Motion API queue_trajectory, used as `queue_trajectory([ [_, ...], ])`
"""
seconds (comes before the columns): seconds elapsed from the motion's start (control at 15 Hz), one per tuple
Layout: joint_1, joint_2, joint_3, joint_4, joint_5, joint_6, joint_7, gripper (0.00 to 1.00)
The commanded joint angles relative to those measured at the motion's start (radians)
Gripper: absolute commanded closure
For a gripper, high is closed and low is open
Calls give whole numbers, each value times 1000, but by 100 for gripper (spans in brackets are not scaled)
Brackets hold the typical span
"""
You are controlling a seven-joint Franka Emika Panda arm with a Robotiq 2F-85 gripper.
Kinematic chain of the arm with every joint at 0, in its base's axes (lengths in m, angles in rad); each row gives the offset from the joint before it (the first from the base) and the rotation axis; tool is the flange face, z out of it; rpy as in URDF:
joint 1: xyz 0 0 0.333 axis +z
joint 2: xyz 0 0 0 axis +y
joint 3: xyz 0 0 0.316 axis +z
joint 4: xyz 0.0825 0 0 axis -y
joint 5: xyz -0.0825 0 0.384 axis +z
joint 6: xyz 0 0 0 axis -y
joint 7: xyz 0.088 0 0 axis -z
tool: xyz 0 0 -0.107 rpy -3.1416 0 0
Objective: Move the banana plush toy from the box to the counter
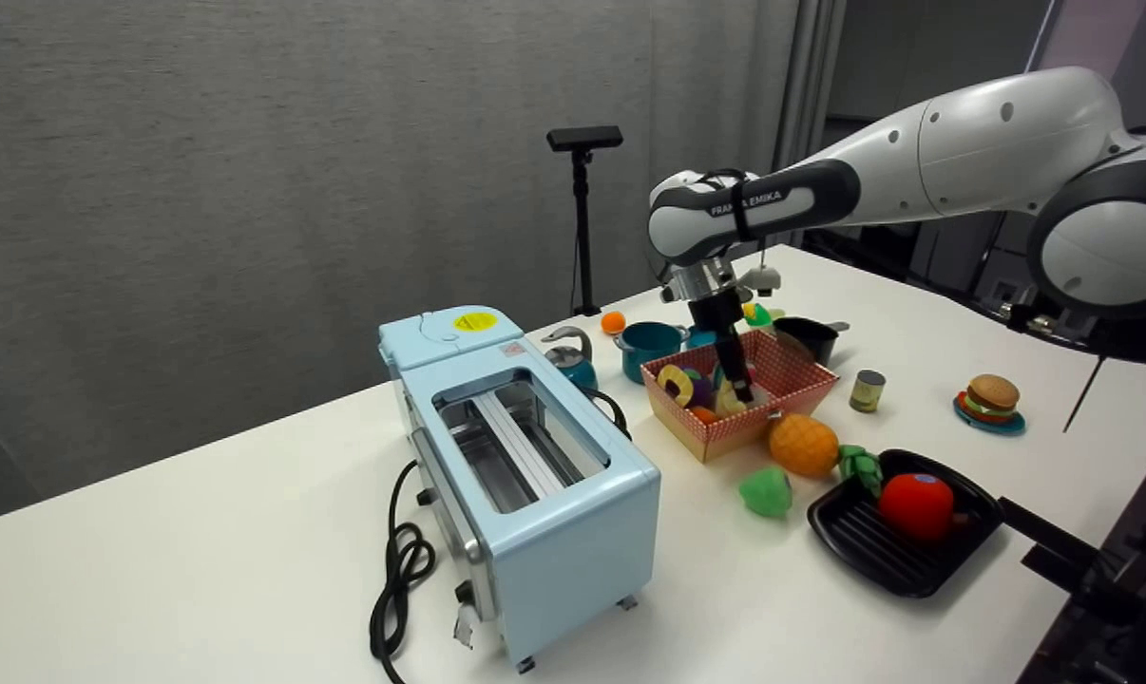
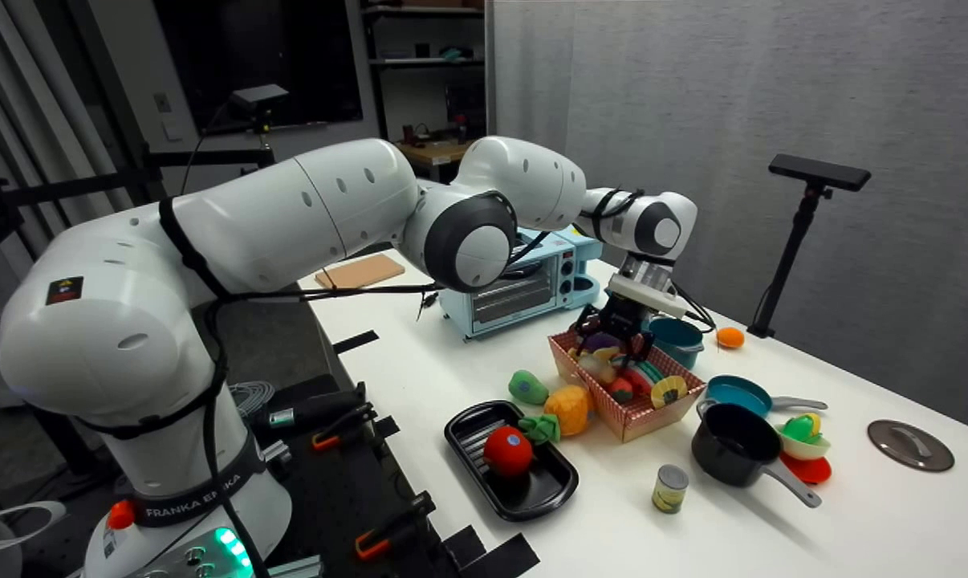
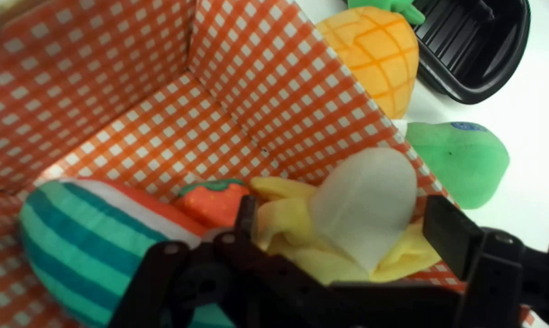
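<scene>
The banana plush toy (image 3: 365, 200), with a pale white top and yellow peel flaps, lies in the red-and-white checked box (image 3: 238, 68). It also shows in both exterior views (image 1: 728, 399) (image 2: 596, 368). The box stands on the white counter in both exterior views (image 1: 739, 437) (image 2: 644, 419). My gripper (image 3: 345, 223) is open and reaches down into the box, its fingers on either side of the banana. The left finger is close to a peel flap; a gap shows at the right finger. The counter (image 1: 250, 532) spreads around the box. The banana's underside is hidden.
A watermelon toy (image 3: 97, 228) and a strawberry toy (image 3: 213, 202) lie beside the banana. A pineapple toy (image 1: 803, 445), a green toy (image 1: 766, 491) and a black tray (image 1: 877, 560) sit near the box. The blue toaster (image 1: 573, 570) and pots (image 2: 737, 441) stand close by.
</scene>
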Motion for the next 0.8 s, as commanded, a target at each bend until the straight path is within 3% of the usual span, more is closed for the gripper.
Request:
queue_trajectory([
  [0.0,16,0,5,-14,7,31,21,12],
  [0.07,19,-1,4,-16,8,35,22,34],
  [0.2,18,-3,3,-15,8,43,21,39],
  [0.73,-6,-13,12,-7,32,44,21,98],
])
